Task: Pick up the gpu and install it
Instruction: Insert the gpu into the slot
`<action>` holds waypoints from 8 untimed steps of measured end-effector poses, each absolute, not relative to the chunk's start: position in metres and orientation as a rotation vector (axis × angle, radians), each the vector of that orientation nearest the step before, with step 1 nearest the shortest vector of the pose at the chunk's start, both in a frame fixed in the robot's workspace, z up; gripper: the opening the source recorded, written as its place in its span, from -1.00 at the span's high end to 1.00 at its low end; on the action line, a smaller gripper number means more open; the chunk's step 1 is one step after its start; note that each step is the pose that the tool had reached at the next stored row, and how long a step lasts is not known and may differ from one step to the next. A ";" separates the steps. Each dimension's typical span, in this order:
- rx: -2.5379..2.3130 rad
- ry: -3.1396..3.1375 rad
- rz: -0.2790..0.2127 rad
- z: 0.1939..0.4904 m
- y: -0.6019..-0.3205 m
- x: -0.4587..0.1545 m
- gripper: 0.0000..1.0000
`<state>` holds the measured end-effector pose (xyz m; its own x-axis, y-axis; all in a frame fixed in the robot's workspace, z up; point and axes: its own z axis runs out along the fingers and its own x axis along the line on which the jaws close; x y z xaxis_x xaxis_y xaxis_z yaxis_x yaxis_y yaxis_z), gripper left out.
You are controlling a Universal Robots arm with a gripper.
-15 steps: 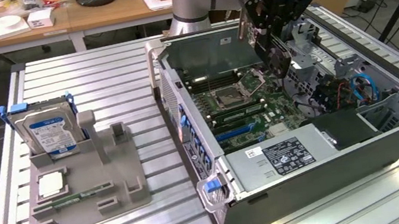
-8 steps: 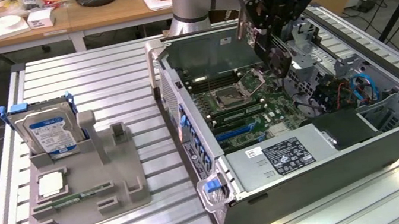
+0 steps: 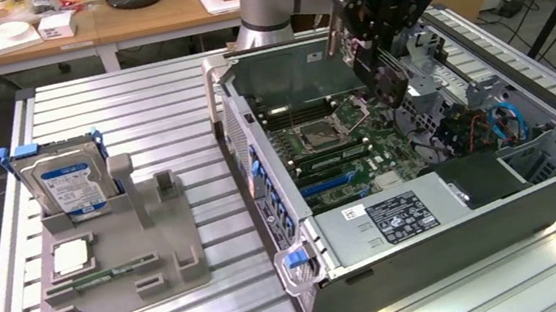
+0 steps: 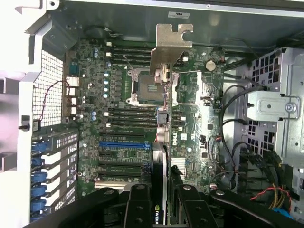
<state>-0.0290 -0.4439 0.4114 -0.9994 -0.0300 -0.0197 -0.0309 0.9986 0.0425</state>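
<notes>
The gpu (image 3: 382, 77), a thin black card, hangs edge-down over the open computer case (image 3: 257, 168), above the motherboard (image 3: 326, 144). My gripper (image 3: 384, 30) is shut on its upper part. In the wrist view the gpu (image 4: 164, 137) appears edge-on, with its silver bracket (image 4: 171, 42) at the far end pointing toward the case's rear wall. The gripper (image 4: 164, 209) clamps the card, one black finger (image 4: 137, 209) on each side. The card floats clear of the board, over the area beside the blue slot (image 4: 124, 143).
A grey holder (image 3: 161, 266) on the slatted table at the exterior view's left carries a silver hard drive with a blue label (image 3: 64, 181), a green memory stick (image 3: 107, 275) and a small square chip (image 3: 70, 256). Cables (image 4: 228, 156) and a drive cage (image 4: 273, 104) crowd the case beside the board.
</notes>
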 end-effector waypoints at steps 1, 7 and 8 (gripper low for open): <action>-0.056 3.121 0.067 0.411 -0.444 -0.029 0.47; -0.106 3.121 0.067 0.411 -0.444 -0.029 0.47; -0.114 3.121 0.068 0.411 -0.444 -0.029 0.47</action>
<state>-0.0290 -0.4439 0.4114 -0.9972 -0.0728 -0.0197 -0.0736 0.9964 0.0425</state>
